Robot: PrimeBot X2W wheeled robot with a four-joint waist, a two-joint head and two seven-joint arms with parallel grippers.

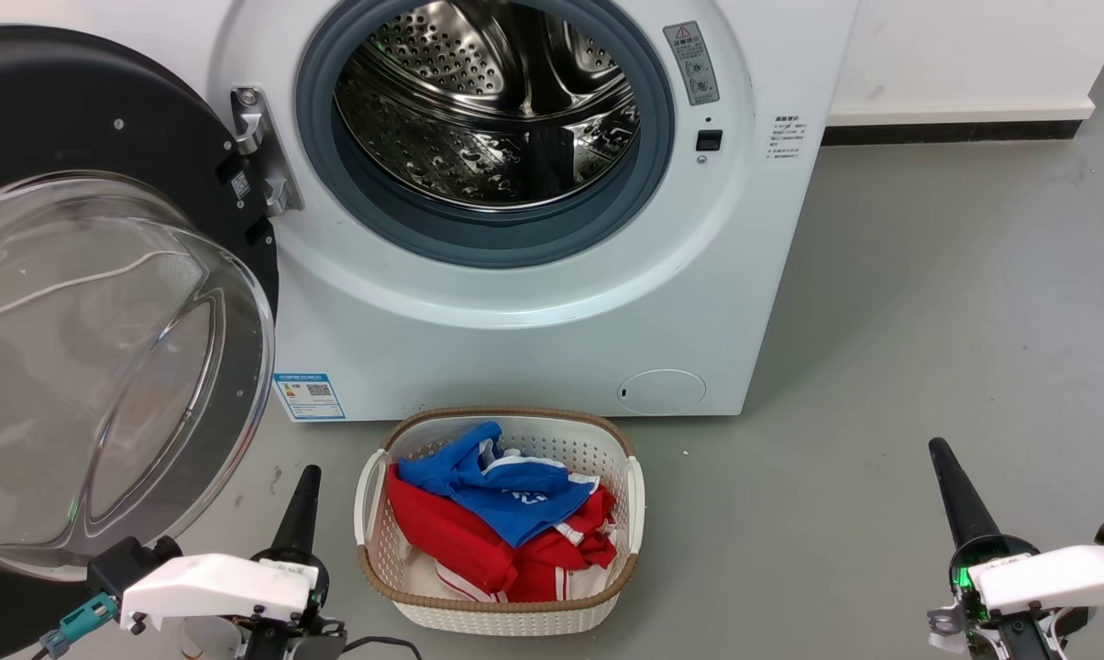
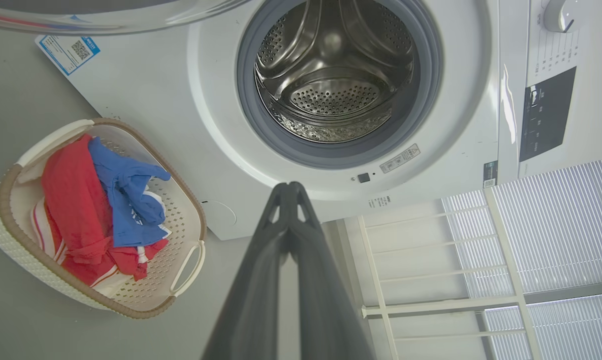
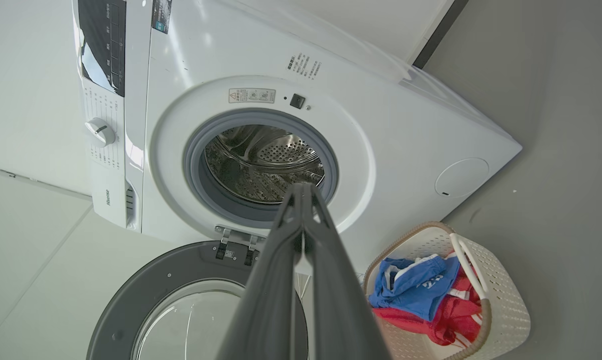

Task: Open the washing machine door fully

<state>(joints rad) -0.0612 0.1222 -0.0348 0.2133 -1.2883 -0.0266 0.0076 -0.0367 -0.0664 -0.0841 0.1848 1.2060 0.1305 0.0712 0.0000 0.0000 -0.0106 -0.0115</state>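
The white washing machine (image 1: 534, 302) stands ahead with its steel drum exposed. Its round black washing machine door (image 1: 103, 348), with a bulging clear glass bowl, is swung wide out on the left-side hinge (image 1: 259, 151). The machine (image 2: 181, 100) takes up the upper middle of the left wrist view, with a sliver of the door's glass (image 2: 106, 17) along the top. In the right wrist view the door (image 3: 146, 295) hangs below the machine (image 3: 406, 140). My left gripper (image 1: 304, 477) (image 2: 288, 187) is shut and empty, low beside the door's glass. My right gripper (image 1: 939, 449) (image 3: 303, 187) is shut and empty, far right over the floor.
A white laundry basket (image 1: 373, 550) with red and blue clothes sits on the grey floor in front of the machine, between my two grippers. It appears again as the basket (image 2: 11, 235) and the basket (image 3: 506, 310). A white wall with a dark skirting runs behind on the right.
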